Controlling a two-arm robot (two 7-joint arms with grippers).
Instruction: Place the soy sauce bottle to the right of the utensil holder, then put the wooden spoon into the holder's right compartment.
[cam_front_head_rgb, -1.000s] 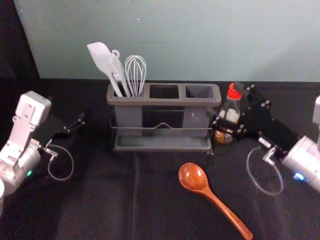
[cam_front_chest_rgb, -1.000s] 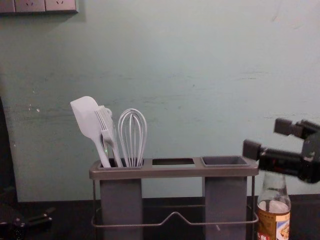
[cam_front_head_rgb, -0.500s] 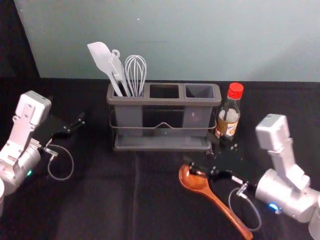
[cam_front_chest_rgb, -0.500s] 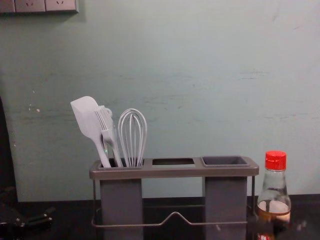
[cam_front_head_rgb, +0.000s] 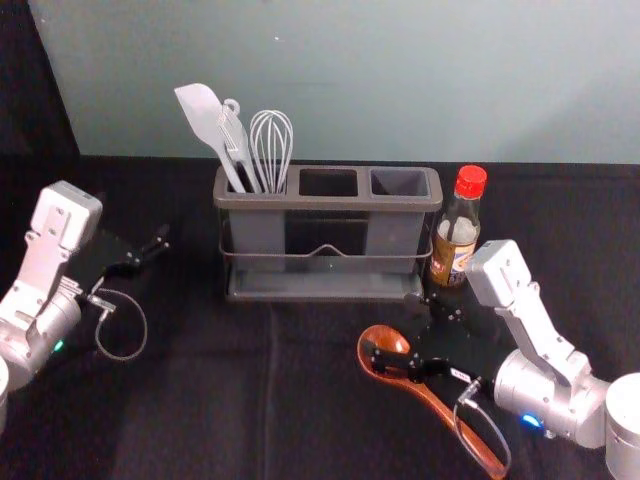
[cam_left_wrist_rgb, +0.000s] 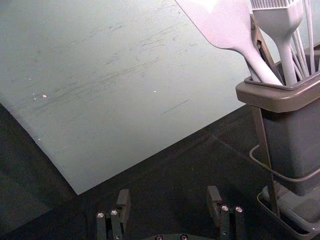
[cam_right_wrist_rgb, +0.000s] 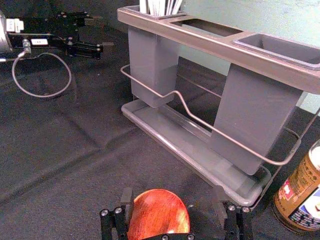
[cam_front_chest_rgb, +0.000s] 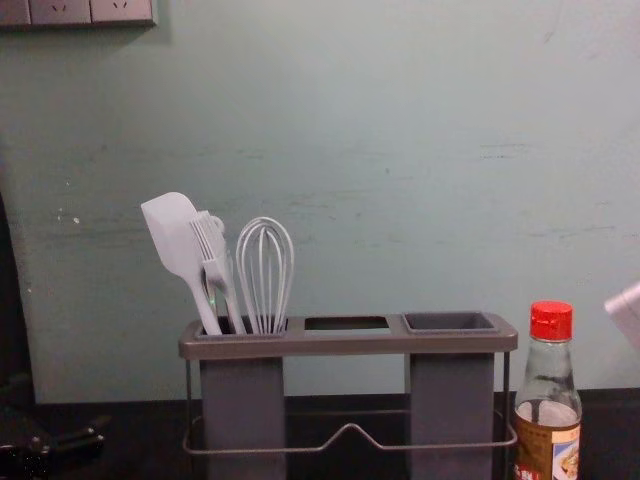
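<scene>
The bottle (cam_front_head_rgb: 452, 258) is placed right of the holder (cam_front_head_rgb: 330, 203); beneath the right gripper's (cam_right_wrist_rgb: 173, 194) parted jaws, the spoon (cam_right_wrist_rgb: 159, 213) should be clamped next. The left gripper (cam_left_wrist_rgb: 168, 195) is parked left of the holder, jaws apart.

A pale whisk (cam_front_chest_rgb: 264, 275) stands with its wire loops upward. Just left of it is a pale brush (cam_front_chest_rgb: 217, 270), bristles up, and farther left a pale spatula (cam_front_chest_rgb: 172, 235) tilts away from it. Behind the whisk rises a grey-green wall (cam_front_chest_rgb: 400, 200), with scuffs well to the whisk's right and pale specks to its left. High above and left of the whisk sits a row of wall sockets (cam_front_chest_rgb: 60, 10). Creased black cloth (cam_front_head_rgb: 200, 400) spreads lower than the whisk and in front of it
</scene>
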